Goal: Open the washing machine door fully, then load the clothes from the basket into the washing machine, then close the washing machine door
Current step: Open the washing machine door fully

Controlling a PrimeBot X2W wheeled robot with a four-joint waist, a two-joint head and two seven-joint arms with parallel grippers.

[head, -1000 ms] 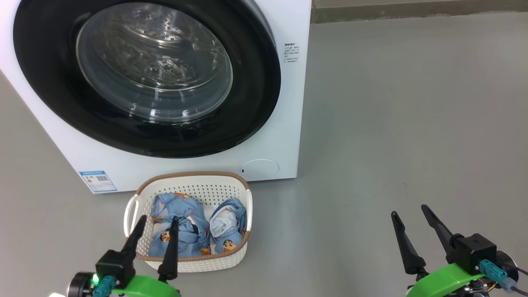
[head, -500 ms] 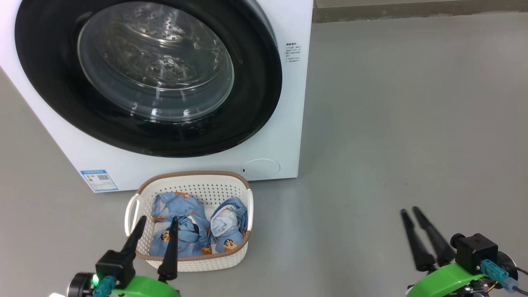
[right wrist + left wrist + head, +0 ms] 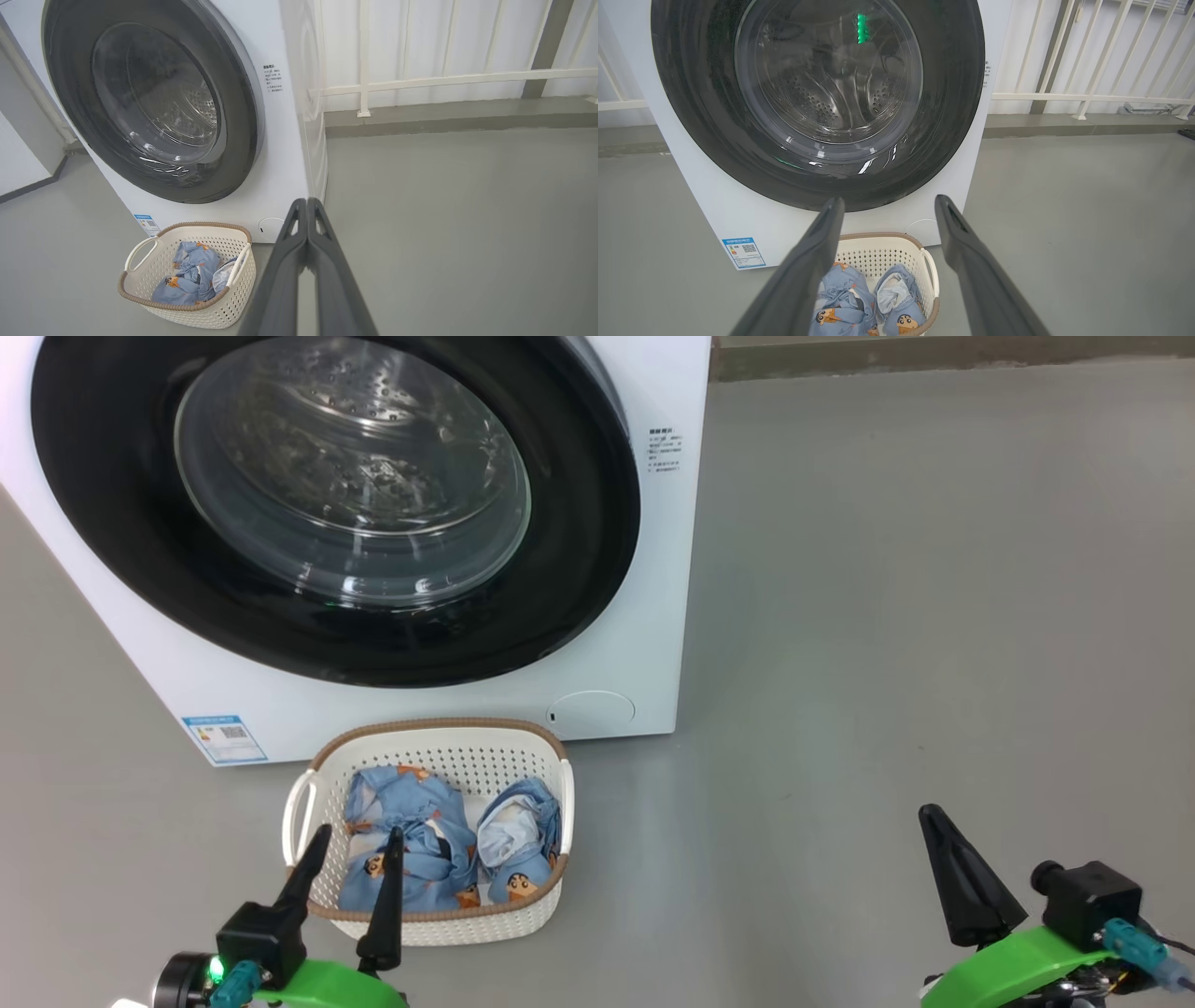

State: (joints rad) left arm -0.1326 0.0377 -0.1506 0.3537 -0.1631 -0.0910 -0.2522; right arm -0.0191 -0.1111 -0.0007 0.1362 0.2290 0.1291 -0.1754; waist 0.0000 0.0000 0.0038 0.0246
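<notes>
Above the basket point(image 3: 448, 929), a round door point(image 3: 350, 485): glossy black rim, clear glass.

Door point(image 3: 583, 523) top cropped; sticker point(image 3: 224, 738) txt illegible.

We get bright, even, diffuse light, and shadows on the floor point(image 3: 887, 616) are faint and soft. White glare streaks glint on the washing machine door point(image 3: 579, 523) near six o'clock of its glass. In the left wrist view a green glint sits at one o'clock, and the railing point(image 3: 1087, 98) bows toward the frame edges.
</notes>
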